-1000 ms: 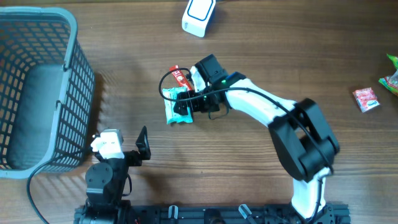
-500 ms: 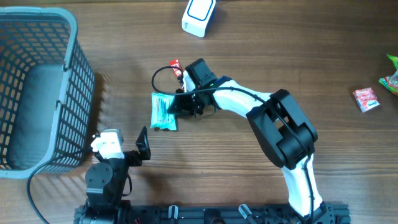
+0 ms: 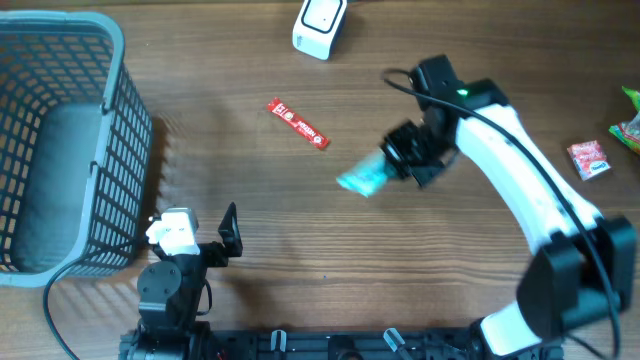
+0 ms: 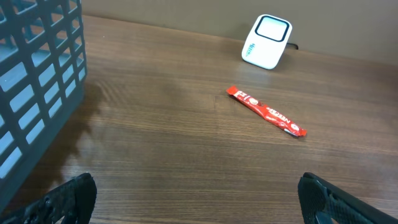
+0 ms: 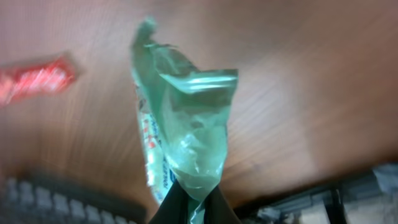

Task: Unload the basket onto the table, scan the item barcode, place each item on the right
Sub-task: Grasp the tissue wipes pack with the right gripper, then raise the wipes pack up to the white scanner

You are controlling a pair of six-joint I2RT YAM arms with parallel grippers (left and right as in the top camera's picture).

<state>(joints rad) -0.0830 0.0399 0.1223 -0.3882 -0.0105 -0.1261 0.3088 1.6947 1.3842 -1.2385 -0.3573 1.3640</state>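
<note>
Packet (image 3: 365,180), teal and crinkled, is held clear of the desk (image 3: 200,80), pinched by one edge in the right fingers (image 3: 408,160), which are shut tight on it. A second ago it lay flat beside the red stick (image 3: 298,123) with those fingers spread about it. Since then it has been gripped, raised and carried to the right, well apart from the stick. The pick is thus judged done, and the showing of the barcode to the scanner (image 3: 321,22), at the desk's far edge, is what remains. No barcode can be made out, the packet being blurred in the wrist view. The left fingers (image 3: 230,232) are spread fully and nothing is held in them. One packet, one stick, one scanner, one basket (image 3: 60,60) and one red sachet (image 3: 589,159) are counted. A green thing (image 3: 630,125) is cut off at the right edge.
</note>
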